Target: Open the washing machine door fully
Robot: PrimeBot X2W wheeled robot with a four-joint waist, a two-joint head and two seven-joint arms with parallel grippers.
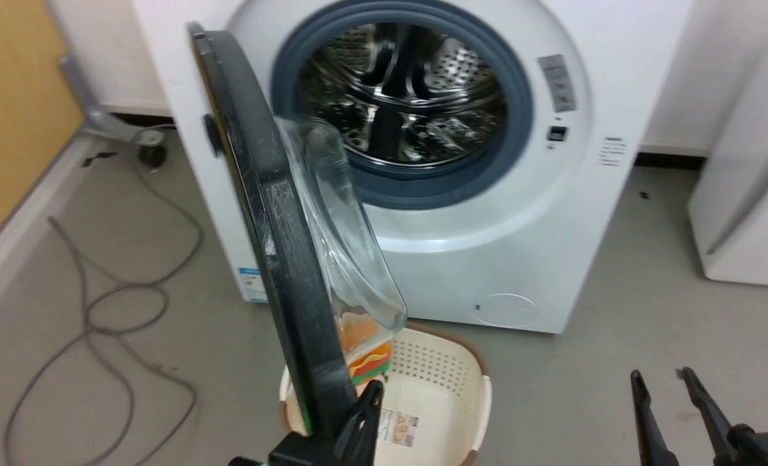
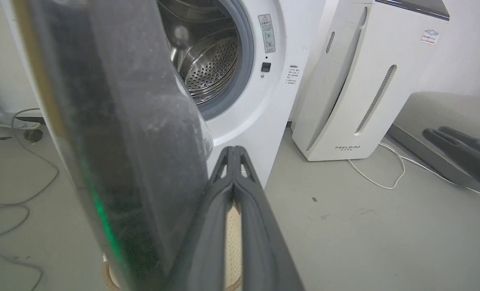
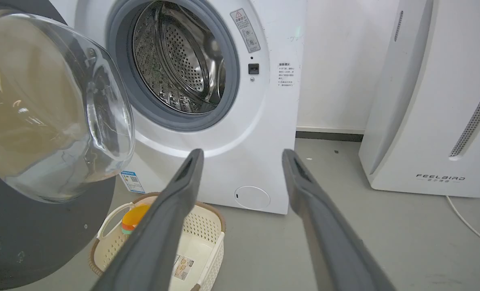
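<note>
Left gripper (image 1: 374, 387) has its two long fingers pressed together with nothing between them, tucked on the inner, glass side of the washing machine door (image 1: 280, 213), right at the lower rim. From where I'm standing I can't swear it's touching, but it's as close as makes no difference.

Right gripper (image 1: 660, 375) hangs well off to the side with its fingers apart, holding nothing.

Door sits about halfway. It sticks straight out from the washing machine (image 1: 487, 259), edge-on to the robot's head, hinge on the robot's left, and the drum is wide open behind it.

So I'd say the job now is just a sweep: keep the closed fingers flat against that matte inner rim and push leftward in an arc around the hinge, not in a straight line, or the tips will slide off the edge. I'd stay off the bulging glass bowl (image 3: 49, 105), since it's slick and curved. Also worth minding the laundry basket (image 1: 481, 388) sitting on the floor right under the door, and the loose cables (image 1: 99, 304) further left.
</note>
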